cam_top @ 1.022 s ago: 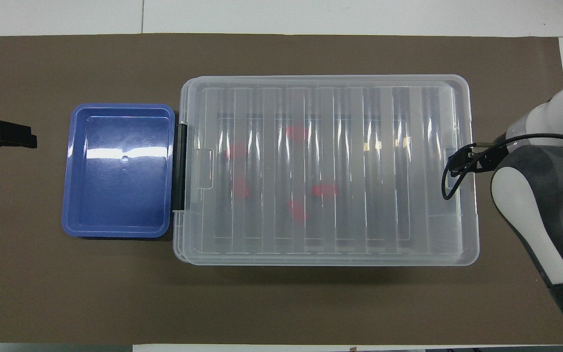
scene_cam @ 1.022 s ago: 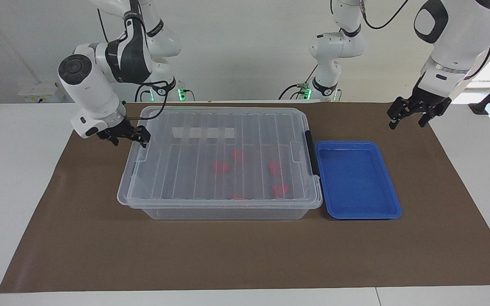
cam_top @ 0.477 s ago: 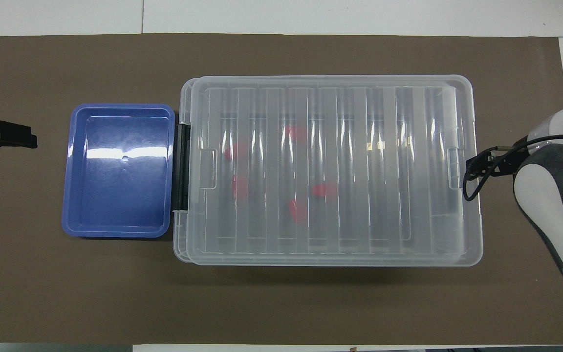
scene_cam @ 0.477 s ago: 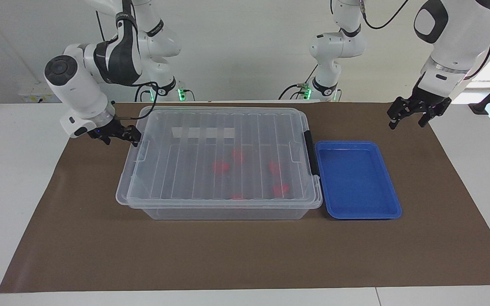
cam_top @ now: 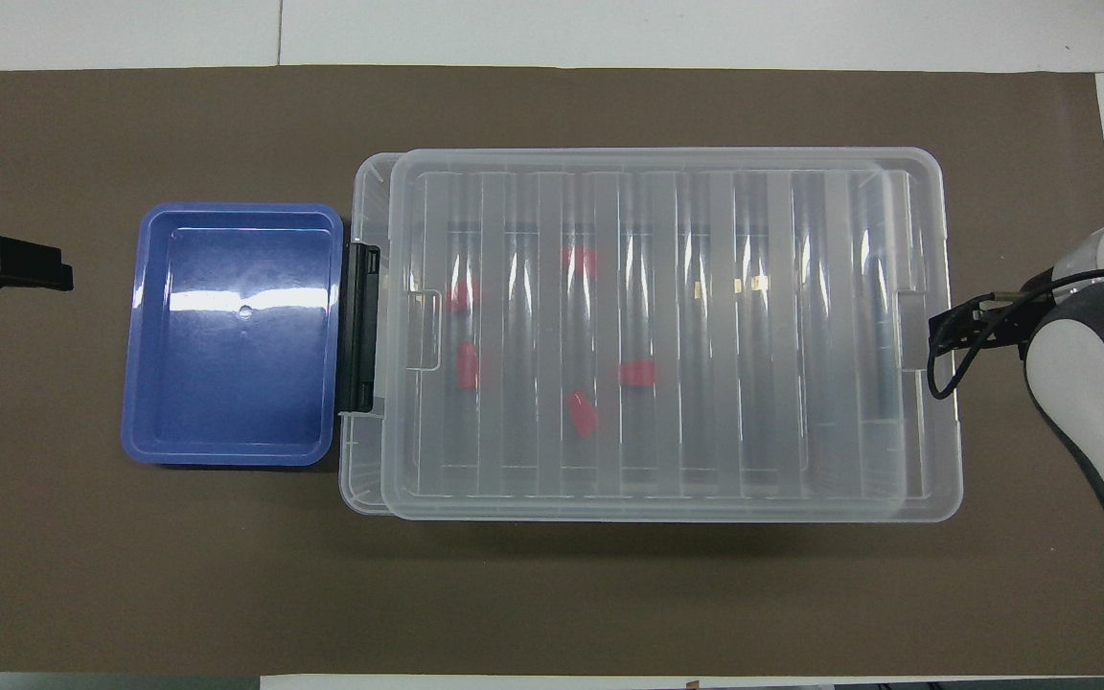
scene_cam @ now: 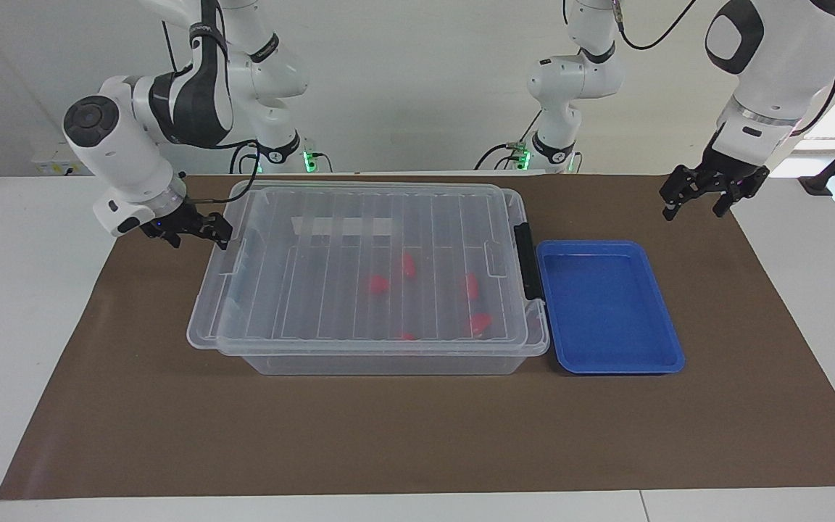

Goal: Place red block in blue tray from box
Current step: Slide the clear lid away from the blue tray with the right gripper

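1. The right gripper is at the edge of the clear lid, at the right arm's end of the table. I cannot tell for sure if its fingers are pinched.
2. The left gripper hangs over the brown mat, past the blue tray. Its fingers are spread apart and hold nothing. This arm waits.
3. The red blocks lie on the floor of the box, under the lid. The tray sits right beside the box and has nothing in it.
4. I think a red block is light, hard and a bit smooth. Pinching its two long sides looks best. The lid looks thin and bendy.
5. The overhead view shows the lid slid sideways, so a strip of the box peeks out by the black latch. The facing view shows that the lid's end by the right gripper sticks out past the box.
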You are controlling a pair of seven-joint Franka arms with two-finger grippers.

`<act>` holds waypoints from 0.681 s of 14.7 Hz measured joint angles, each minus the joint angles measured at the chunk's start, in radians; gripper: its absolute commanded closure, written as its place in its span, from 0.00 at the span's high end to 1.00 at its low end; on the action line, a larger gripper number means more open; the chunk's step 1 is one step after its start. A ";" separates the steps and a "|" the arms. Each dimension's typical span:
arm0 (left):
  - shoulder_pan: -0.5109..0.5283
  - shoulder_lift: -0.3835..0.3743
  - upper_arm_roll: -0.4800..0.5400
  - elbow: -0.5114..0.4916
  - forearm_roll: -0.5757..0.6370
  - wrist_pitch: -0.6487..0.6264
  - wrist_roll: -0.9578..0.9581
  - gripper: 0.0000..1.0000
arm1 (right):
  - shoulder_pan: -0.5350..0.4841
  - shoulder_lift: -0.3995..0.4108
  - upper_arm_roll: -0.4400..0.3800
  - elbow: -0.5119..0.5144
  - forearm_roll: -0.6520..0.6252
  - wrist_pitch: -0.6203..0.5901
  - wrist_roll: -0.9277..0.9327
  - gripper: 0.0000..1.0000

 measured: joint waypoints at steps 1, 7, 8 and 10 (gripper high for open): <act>0.000 0.000 0.000 0.000 0.000 0.000 0.000 1.00 | -0.001 0.000 -0.012 -0.001 0.000 0.012 -0.026 1.00; 0.000 0.000 0.000 0.000 0.000 0.000 0.000 1.00 | -0.005 -0.001 -0.066 -0.005 0.000 0.037 -0.146 1.00; 0.000 0.000 0.000 0.000 0.000 0.000 0.000 1.00 | -0.007 -0.001 -0.076 -0.005 0.000 0.037 -0.165 1.00; 0.000 0.000 0.000 0.000 0.000 0.000 0.000 1.00 | -0.011 -0.001 -0.093 -0.005 0.000 0.039 -0.200 1.00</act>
